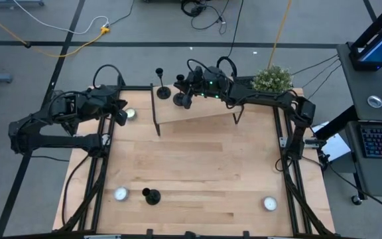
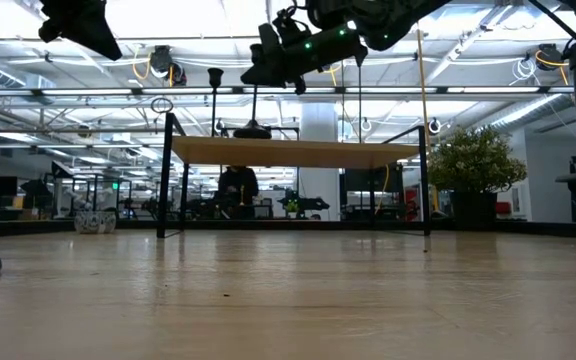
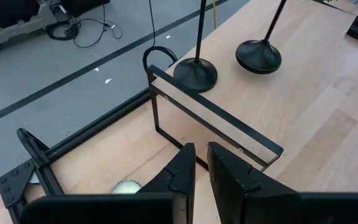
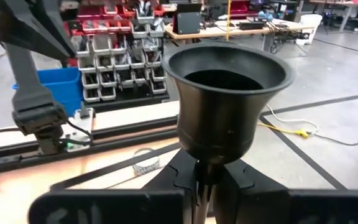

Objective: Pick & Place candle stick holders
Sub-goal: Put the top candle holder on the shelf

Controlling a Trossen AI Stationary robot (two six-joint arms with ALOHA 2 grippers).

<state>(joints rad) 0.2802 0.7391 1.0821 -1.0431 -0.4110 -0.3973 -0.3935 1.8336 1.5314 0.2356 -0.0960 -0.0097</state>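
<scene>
Grey floor with cables surrounds my pale wooden counter, whose black frame rails run along its left and right edges. Most of its middle lies bare, giving open room between my two arms.

At the far left, my left tool hovers over the counter's back left corner, its fingers nearly together with only a thin slit between them and nothing in them. Just beside it on the counter sits a small round tealight. Nearer the front edge lie a second tealight and, just right of it, one candle stick holder, standing alone on its round base.

Along the back edge stands a raised wooden shelf on thin black legs. On its left end stands another candle stick holder, black, with a flat round base, thin stem and small cup. Just right of it, my right tool is clamped on the stem of a third holder, whose flared cup rises above my fingers and whose base is at the shelf top.

Further right, a potted plant sits at the shelf's end, and a third tealight lies near the front right corner.
</scene>
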